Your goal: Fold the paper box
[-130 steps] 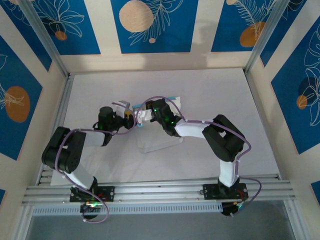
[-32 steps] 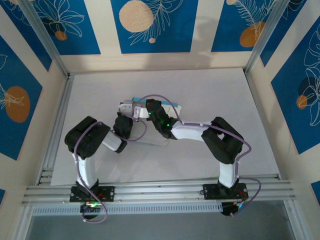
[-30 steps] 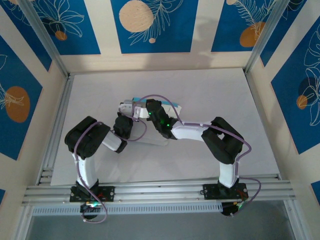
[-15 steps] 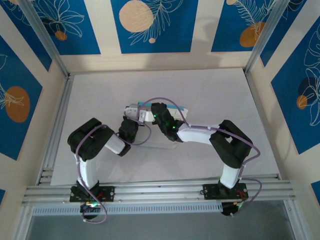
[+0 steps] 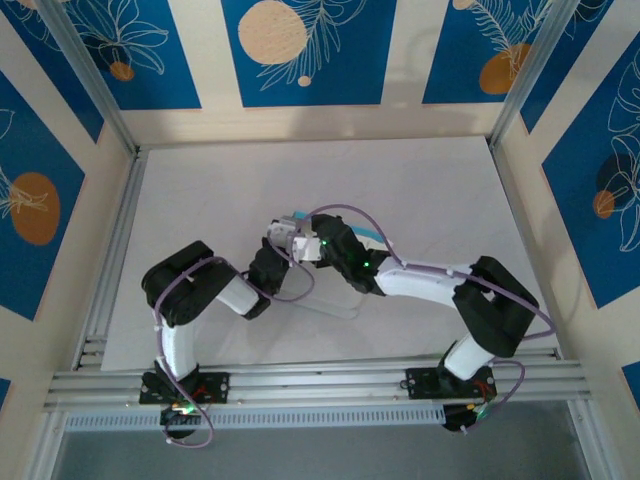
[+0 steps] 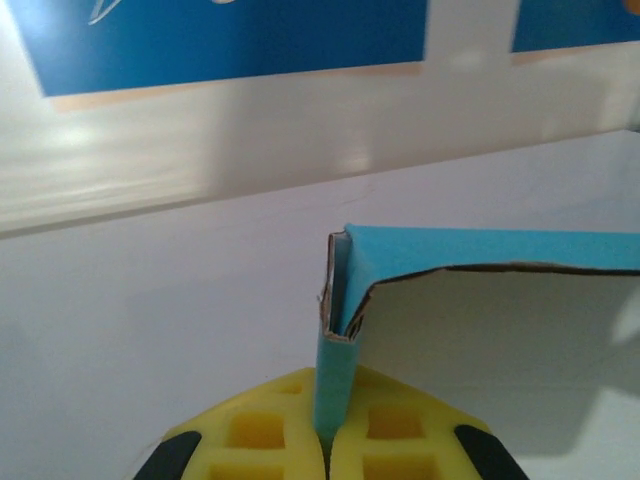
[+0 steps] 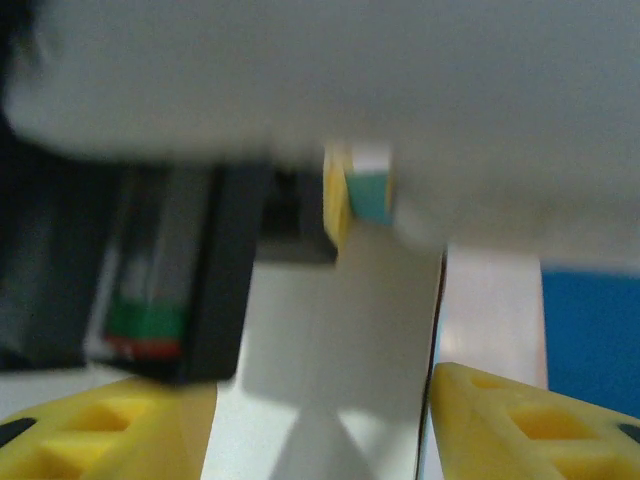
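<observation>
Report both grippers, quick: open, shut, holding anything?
Left gripper: shut on a flap of the box.
Right gripper: open.

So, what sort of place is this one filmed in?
Likely a lab robot cell: white table boxed in by aluminium frame posts, blue printed backdrop panels, mounting rail along the near edge.

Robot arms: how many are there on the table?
2. The left arm reaches in from the near left, the right arm from the near right; both meet at the paper box.
</observation>
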`<action>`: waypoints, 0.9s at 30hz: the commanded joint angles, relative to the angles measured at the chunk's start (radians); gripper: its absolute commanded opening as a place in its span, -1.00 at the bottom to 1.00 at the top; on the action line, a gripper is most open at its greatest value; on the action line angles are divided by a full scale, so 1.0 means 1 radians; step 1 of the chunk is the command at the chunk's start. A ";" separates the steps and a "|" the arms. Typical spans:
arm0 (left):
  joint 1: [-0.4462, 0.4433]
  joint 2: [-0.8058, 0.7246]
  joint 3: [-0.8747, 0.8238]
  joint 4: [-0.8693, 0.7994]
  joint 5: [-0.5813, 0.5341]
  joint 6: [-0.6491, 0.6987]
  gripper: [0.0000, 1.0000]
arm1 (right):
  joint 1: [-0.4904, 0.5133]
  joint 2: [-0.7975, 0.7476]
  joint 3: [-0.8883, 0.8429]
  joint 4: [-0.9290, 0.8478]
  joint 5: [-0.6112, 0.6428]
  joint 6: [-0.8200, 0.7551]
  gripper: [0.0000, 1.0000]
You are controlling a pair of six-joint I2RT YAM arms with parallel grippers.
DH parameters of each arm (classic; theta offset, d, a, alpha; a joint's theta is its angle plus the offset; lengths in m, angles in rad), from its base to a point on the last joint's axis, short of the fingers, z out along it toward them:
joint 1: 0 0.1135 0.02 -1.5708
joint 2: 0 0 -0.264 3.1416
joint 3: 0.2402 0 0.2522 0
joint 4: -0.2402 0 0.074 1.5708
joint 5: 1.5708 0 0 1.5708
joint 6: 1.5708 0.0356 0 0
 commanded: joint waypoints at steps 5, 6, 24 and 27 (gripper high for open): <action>-0.010 0.004 0.020 0.026 0.030 0.027 -1.00 | -0.032 -0.211 -0.011 -0.258 -0.294 0.191 0.22; -0.009 0.003 0.017 0.026 0.026 0.019 -1.00 | -0.045 -0.239 -0.013 -0.286 -0.327 0.220 0.22; -0.081 0.090 0.038 0.027 -0.062 -0.077 -1.00 | -0.170 -0.483 0.013 -0.348 -0.330 0.930 -0.46; -0.083 0.115 0.049 0.026 -0.050 -0.079 -1.00 | -0.174 -0.420 0.058 -0.407 -0.343 1.014 -0.81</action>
